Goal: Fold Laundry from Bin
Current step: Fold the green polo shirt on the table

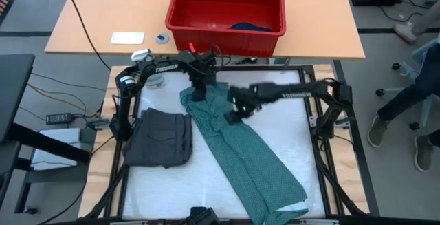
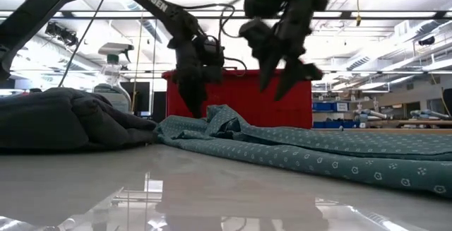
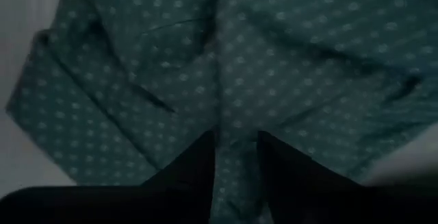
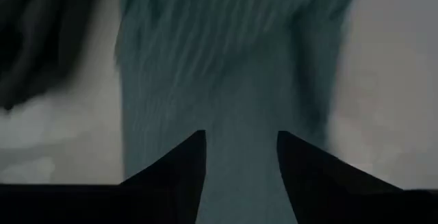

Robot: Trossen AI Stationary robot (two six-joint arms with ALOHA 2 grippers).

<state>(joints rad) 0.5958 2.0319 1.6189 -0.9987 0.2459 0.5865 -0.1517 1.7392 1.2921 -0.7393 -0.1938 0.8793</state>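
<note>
While a teal-green dotted pair of trousers lies stretched in a long diagonal band across the white counter [image 1: 302,142], the left gripper [image 1: 197,93] sits low over the garment's bunched upper end nearest the bin, its fingers slightly parted with a ridge of cloth between them; whether that cloth is truly pinched cannot be told. The right gripper [image 1: 232,117] hovers above the trousers' middle, fingers spread and empty, clear of the fabric in the low view. A dark grey piece [image 1: 159,137] lies folded just beside the trousers, on the left arm's side.

The trousers look twisted and doubled lengthwise, so the step in hand is probably to open them flat. Done well, each gripper would take a single layer at an outer edge or corner, not a clump, then draw the two apart evenly and low, keeping the cloth off the folded grey piece.

Beyond the work surface, the red bin [image 1: 180,8] stands on a wooden table [image 1: 89,18], nearly emptied; only a dark navy blue piece [image 1: 249,27] shows at its near wall.
</note>
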